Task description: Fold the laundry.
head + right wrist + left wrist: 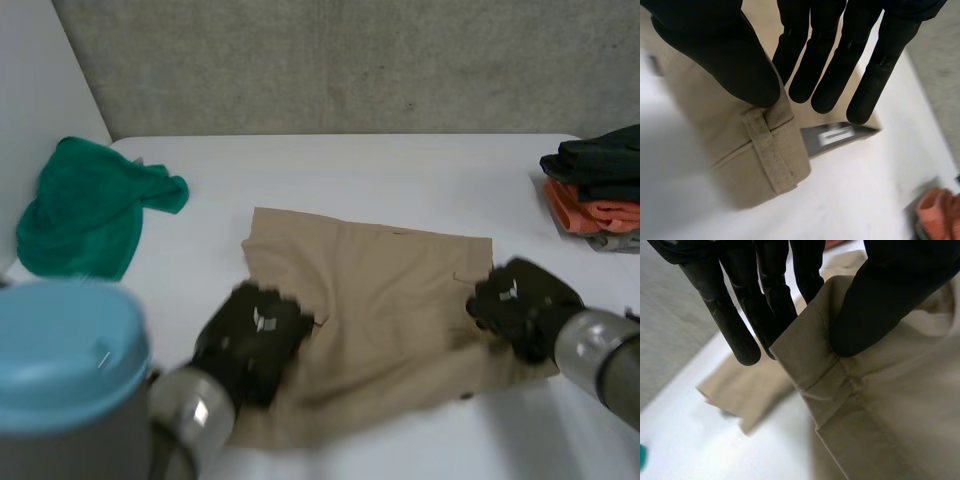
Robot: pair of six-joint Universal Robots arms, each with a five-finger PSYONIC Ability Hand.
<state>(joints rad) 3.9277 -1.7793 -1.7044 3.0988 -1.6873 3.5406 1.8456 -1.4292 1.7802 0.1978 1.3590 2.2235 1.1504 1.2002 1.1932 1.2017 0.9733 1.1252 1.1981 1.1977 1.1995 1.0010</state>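
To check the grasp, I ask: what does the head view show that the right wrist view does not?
Only the head view: the green cloth, and the left hand at the left side of the beige garment. Only the right wrist view: a belt loop and a grey label on the garment. Both: the right hand pinching the garment, and an orange cloth.
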